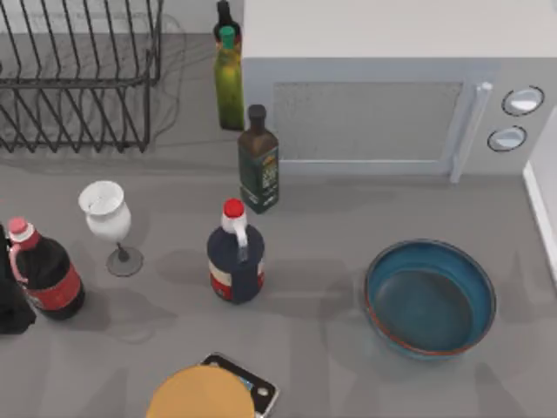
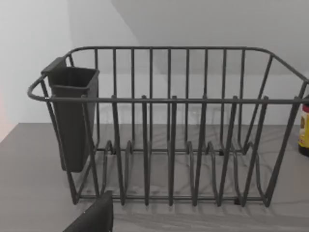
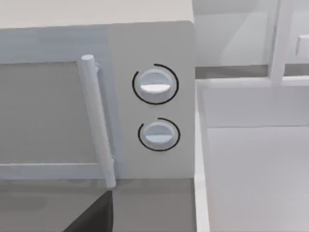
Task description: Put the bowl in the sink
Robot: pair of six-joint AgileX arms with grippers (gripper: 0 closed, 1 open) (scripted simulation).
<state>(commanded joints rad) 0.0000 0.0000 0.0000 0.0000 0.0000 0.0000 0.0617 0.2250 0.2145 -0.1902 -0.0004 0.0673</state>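
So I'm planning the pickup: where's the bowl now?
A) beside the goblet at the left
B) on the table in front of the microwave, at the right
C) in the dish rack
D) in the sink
B: the bowl sits upright on the table, in front of the microwave.

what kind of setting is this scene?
Looks like a simulated kitchen counter. Cues: a microwave at the back, a wire dish rack on the left, the white edge of what is probably a sink beside the microwave, plus bottles, a goblet and the teal bowl on the grey top.
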